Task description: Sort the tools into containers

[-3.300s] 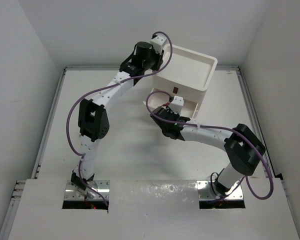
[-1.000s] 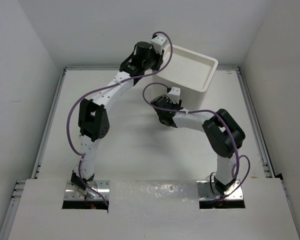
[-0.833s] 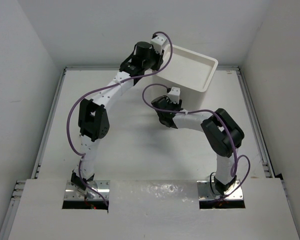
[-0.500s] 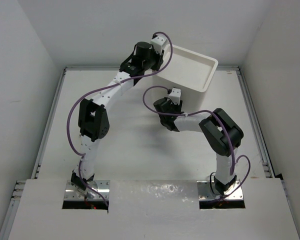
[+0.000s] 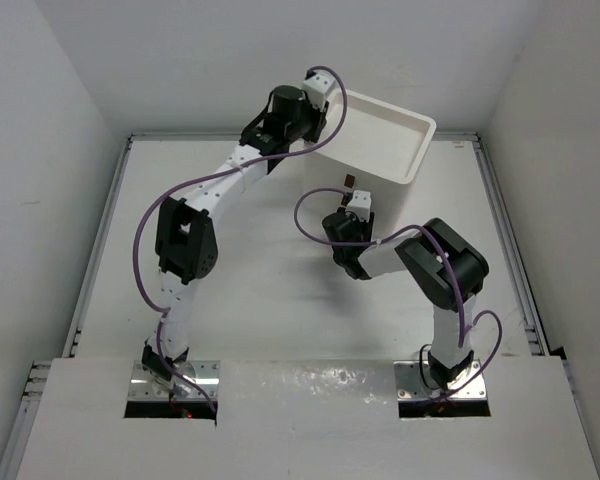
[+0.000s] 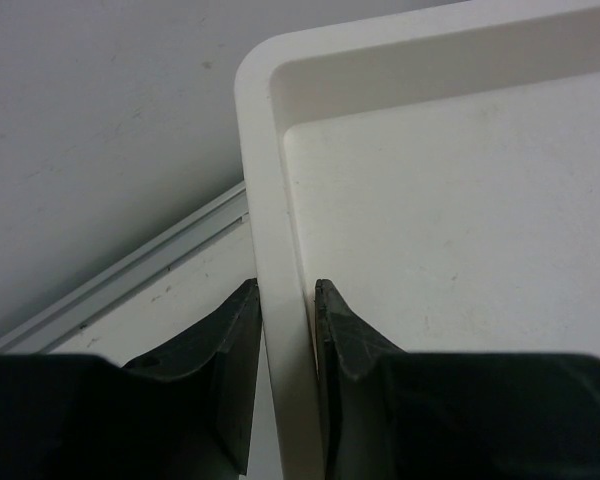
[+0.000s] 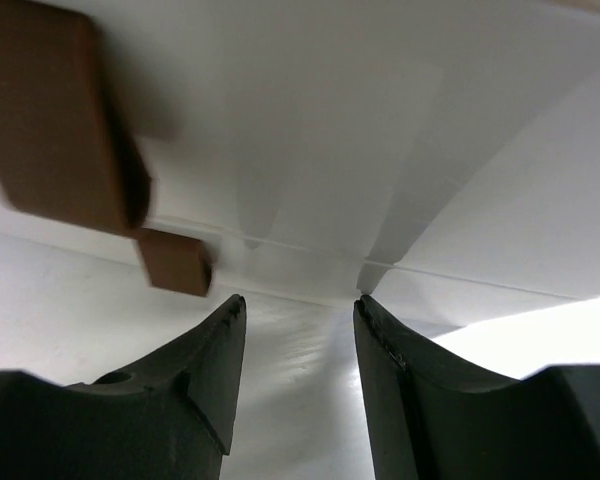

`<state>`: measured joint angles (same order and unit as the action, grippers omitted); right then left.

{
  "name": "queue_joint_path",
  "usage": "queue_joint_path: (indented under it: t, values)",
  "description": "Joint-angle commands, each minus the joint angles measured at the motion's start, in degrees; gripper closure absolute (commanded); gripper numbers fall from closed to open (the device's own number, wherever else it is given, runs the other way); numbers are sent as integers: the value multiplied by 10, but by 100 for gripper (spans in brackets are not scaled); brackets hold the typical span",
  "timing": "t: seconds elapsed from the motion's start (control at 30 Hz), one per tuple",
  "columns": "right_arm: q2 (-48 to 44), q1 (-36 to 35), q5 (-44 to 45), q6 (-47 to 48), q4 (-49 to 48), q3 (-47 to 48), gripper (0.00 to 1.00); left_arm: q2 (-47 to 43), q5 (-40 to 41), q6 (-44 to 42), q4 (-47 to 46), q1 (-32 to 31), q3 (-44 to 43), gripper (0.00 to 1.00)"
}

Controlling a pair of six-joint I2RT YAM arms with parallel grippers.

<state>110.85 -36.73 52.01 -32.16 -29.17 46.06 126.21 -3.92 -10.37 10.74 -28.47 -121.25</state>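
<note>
While no screwdriver shows on the table point(image 5: 260, 300), sorting looks nearly done, tools presumably inside the far-side white drawer unit point(image 5: 375, 135). Left fingers point(image 6: 230, 350) clamp its rim point(image 6: 280, 330); right fingers point(image 7: 205, 390) stand apart, empty, facing its drawer tabs point(image 7: 50, 120).

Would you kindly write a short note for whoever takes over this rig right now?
Left hand: shut on the rim of the white drawer unit, at its far-left corner.
Right hand: open, empty, facing the drawer fronts near two red-brown tabs.
No drawer sticks out; no screwdrivers in sight.
Done: sorting looks finished, contents unconfirmed.
Left: check drawers, release the unit.
</note>
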Motion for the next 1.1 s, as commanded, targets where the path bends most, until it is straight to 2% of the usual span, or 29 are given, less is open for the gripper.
queue_joint_path:
  t: [0.0,0.17,0.3,0.47,0.73,0.93,1.07]
  values:
    - [-11,4,-31,32,-78,6,53,-16,-30,-32,50,2,29,100]
    - [-27,-4,-102,47,-90,-6,43,-31,-53,-53,47,2,55,100]
    - [-61,-7,-110,16,-127,-39,41,-40,-51,-78,49,1,70,100]
    - [-51,-8,-90,21,-141,-12,40,-47,-56,-79,46,1,75,100]
    - [-25,-9,-30,-13,-135,12,46,-73,-61,-62,9,1,125,100]
    - [0,-9,34,-9,-122,46,55,-69,-73,-57,11,-2,119,100]
    - [30,-9,63,-15,-120,73,56,-62,-73,-57,17,-2,99,100]
